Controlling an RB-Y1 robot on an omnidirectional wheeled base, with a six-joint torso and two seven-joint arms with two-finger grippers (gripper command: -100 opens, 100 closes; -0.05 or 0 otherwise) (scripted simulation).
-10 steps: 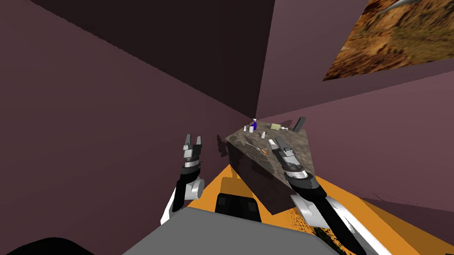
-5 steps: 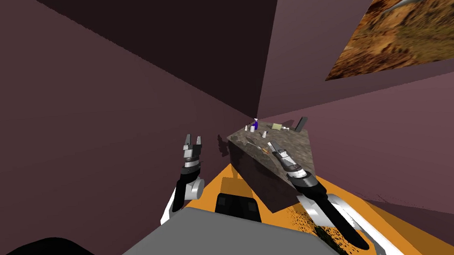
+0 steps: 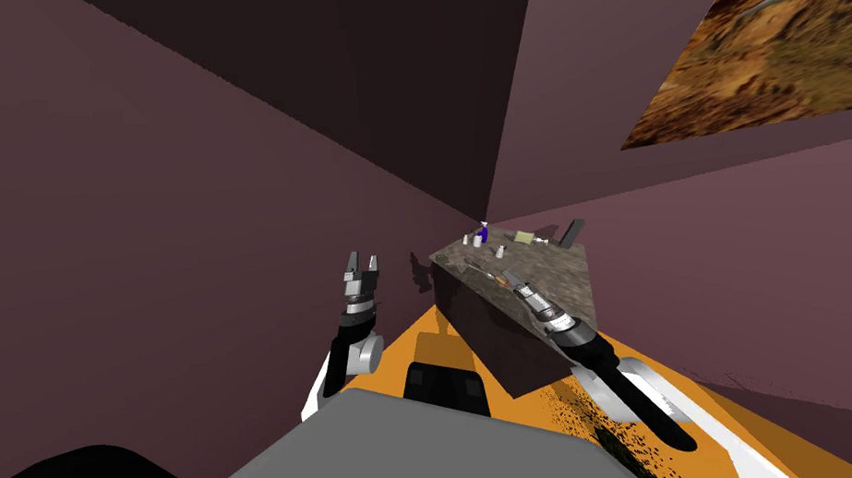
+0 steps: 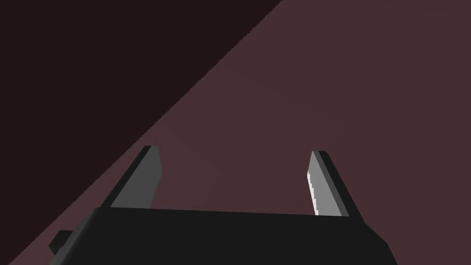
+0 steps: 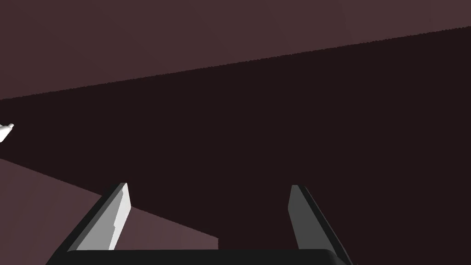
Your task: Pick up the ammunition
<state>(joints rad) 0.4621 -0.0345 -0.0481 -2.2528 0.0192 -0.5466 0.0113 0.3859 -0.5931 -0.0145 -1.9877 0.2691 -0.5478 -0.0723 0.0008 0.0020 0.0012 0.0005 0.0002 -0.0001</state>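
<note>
Not certain which of the small things is the ammunition; judged likeliest, the small white cylinder [image 3: 500, 251]. Stands upright, long axis vertical, on the mottled stone-look table [image 3: 561, 279], toward its left side and roughly midway back. In the head view, appears a little past the right gripper's fingertips, toward the room's corner. Not touching.

Farther back on the same top: a second white cylinder [image 3: 466, 239], a blue bottle [image 3: 481, 236], a pale greenish box [image 3: 525, 237] and a dark slab [image 3: 571, 233] standing at the far edge.

Over the table, the right gripper's fingers [image 5: 115, 221] spread about a third of the wrist view apart, with nothing between them. Aimed at the walls rather than down at the top. At the very edge of that view, off to one side of the fingers, a small white pointed tip [image 5: 4, 132]. Possibly the cylinder; cannot tell.

Off the table's left side, well apart from everything on it, the left gripper [image 3: 362, 259]. Likewise spread wide and empty.

Plainly a job for the right arm. Calls for a reach forward and a large turn down toward the cylinder, fingers straddling its sides across the upright axis. Some risk of toppling so small a thing with a blade tip.
</note>
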